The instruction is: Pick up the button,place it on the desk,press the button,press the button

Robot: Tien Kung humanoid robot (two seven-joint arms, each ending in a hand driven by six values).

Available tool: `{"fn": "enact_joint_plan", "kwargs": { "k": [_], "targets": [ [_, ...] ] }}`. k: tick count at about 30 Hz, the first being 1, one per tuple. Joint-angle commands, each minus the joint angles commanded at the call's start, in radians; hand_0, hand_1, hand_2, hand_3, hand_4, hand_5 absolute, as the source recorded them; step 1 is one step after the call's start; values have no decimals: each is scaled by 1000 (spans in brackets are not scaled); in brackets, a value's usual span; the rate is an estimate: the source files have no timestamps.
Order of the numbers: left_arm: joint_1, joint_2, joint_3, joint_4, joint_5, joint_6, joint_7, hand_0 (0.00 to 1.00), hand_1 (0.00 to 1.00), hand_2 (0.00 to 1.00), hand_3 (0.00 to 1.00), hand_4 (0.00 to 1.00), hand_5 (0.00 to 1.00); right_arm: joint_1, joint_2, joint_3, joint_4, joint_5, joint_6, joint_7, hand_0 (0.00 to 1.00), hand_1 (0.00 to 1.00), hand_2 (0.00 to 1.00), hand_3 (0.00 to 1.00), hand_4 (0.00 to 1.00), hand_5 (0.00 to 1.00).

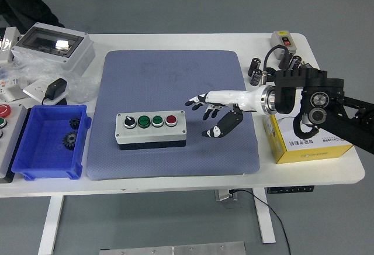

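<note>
Blue mat (pixel 169 73) covers white table (pixel 175 41); robot hand (pixel 213 110), fingers spread, hovers beside button box (pixel 151 128).

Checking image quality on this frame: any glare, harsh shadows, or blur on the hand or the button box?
Head view: lighting is even and soft; the button box is sharp, casting only a faint shadow on the blue mat. A bright glare spot sits on the clear lid of the grey enclosure at far left. The right hand reads clearly, with slight softness at its fingertips.
</note>
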Motion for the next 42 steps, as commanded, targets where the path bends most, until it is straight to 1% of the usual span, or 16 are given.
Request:
{"fn": "enact_joint_plan", "kwargs": {
  "k": [4, 5, 7, 10, 11, 13, 16, 17, 22, 24, 32, 34, 38, 42],
  "targets": [
    [0, 0, 3, -3, -4, 0, 7, 661, 612, 526, 591, 537, 138, 20, 57, -21, -40, -22, -12, -3, 79, 219, 292, 963, 298, 106],
    [-1, 0, 2, -4, -4, 0, 8, 661, 612, 526, 592, 538, 137, 22, 66, -25, -48, -27, -16, -3, 5, 142, 215, 952, 255, 49],
    [-2, -1, 2, -3, -3, -1, 7, 661, 612, 526, 592, 538, 137, 26, 85, -34, -66, -38, -26, -3, 5, 142, 215, 952, 255, 49],
    [-3, -1, 1, -3, -2, -1, 7, 661, 612, 526, 592, 538, 137, 31, 104, -49, -89, -47, -39, -1, 5, 142, 215, 952, 255, 49],
    [-3, -1, 1, -3, -2, -1, 8, 661, 612, 526, 592, 538, 138, 31, 107, -53, -92, -48, -41, -1, 2, 132, 208, 945, 243, 24],
    [-3, 0, 2, -4, -2, -1, 8, 661, 612, 526, 592, 538, 138, 31, 114, -64, -101, -52, -46, -1, 2, 132, 208, 945, 243, 24],
    [-4, 1, 2, -4, -2, -1, 8, 661, 612, 526, 592, 538, 138, 29, 118, -80, -110, -57, -51, -1, 2, 132, 208, 945, 243, 24],
    [-4, 1, 1, -4, -2, -1, 7, 661, 612, 525, 592, 540, 140, 29, 118, -84, -112, -59, -51, -2, 2, 128, 200, 942, 246, 5],
    [-5, 0, 0, -3, 0, -2, 5, 661, 612, 525, 592, 540, 140, 23, 112, -103, -111, -78, -54, -10, 2, 128, 200, 942, 246, 5],
    [-4, 0, 1, -3, -1, -1, 6, 661, 612, 525, 591, 541, 142, 21, 111, -108, -109, -85, -54, -13, 2, 124, 197, 938, 262, 2],
    [-5, 0, 3, -2, -3, -1, 3, 661, 613, 525, 592, 544, 143, 21, 115, -123, -114, -111, -62, -22, 6, 127, 197, 937, 259, 2],
    [-4, 0, 3, -1, -3, -1, 1, 661, 613, 525, 592, 544, 143, 20, 112, -116, -106, -114, -65, -16, 6, 127, 197, 937, 259, 2],
    [-2, 0, 4, 0, -6, 0, 0, 661, 614, 525, 592, 548, 146, 15, 100, -71, -84, -121, -73, 0, 11, 130, 197, 934, 246, 2],
    [-2, 0, 4, 0, -8, 0, 0, 661, 614, 524, 593, 551, 144, 16, 99, -75, -73, -124, -64, -3, 11, 132, 197, 930, 246, 2]
  ]
}}
